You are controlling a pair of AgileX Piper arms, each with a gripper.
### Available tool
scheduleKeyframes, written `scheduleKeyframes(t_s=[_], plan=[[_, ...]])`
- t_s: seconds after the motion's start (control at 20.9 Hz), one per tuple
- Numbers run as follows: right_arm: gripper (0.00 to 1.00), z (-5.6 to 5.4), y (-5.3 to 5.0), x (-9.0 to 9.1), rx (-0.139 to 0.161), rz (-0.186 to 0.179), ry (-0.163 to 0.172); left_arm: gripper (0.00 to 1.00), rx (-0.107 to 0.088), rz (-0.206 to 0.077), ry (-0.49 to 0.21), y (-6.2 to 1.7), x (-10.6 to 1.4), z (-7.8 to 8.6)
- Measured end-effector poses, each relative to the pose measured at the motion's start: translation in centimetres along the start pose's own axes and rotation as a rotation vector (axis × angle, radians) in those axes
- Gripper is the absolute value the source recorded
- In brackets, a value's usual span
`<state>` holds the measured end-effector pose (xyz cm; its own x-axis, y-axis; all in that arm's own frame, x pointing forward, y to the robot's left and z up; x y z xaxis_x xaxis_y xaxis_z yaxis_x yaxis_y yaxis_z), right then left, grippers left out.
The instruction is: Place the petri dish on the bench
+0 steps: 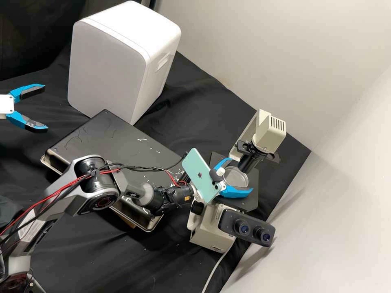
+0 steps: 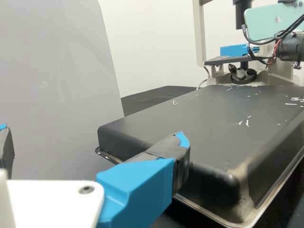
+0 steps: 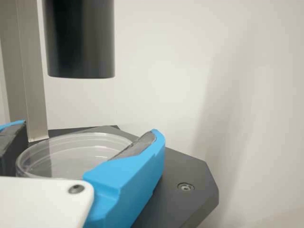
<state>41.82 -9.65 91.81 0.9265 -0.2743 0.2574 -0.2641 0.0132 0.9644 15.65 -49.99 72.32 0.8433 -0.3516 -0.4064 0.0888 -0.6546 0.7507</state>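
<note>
Well left of the microscope (image 1: 211, 232), the left gripper (image 1: 42, 107) hangs open and empty over the desk (image 1: 102, 252). Closer to the microscope stand a white box (image 1: 122, 61) and a dark tray (image 1: 118, 142). On the microscope's stage, the right gripper (image 1: 238, 176) looks closed on the rim of the petri dish (image 1: 239, 173), which rests flat there.

The dish is clear, shallow and likely slick, so a light pinch could let it slip or tip on lifting. A steep lift could knock it against the microscope's black tube (image 1: 247, 162) just above.

A mint-green slab (image 1: 201, 175) on the wrist hides the gripper's base. I cannot tell whether the dish has a lid or holds anything.
</note>
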Motion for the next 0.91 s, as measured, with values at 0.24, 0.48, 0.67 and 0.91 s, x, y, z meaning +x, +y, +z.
scheduleKeyframes(t_s=[0.24,0.48,0.67,0.91], plan=[[0.0,0.0,0.0,0.0,0.0,0.0,0.0,1.0,0.0,0.0,0.0,0.0,0.0,0.0],[0.0,0.0,0.0,0.0,0.002,0.0,0.0,1.0,0.0,0.0,0.002,0.0,0.0,0.0],[0.0,-0.2,-0.2,-0.1,0.001,0.003,0.011,1.0,0.0,-0.001,0.01,-0.01,0.1,-0.2],[0.0,-0.3,-1.0,-0.8,0.001,0.004,0.034,1.0,-0.001,0.004,0.011,0.1,0.3,-0.2]])
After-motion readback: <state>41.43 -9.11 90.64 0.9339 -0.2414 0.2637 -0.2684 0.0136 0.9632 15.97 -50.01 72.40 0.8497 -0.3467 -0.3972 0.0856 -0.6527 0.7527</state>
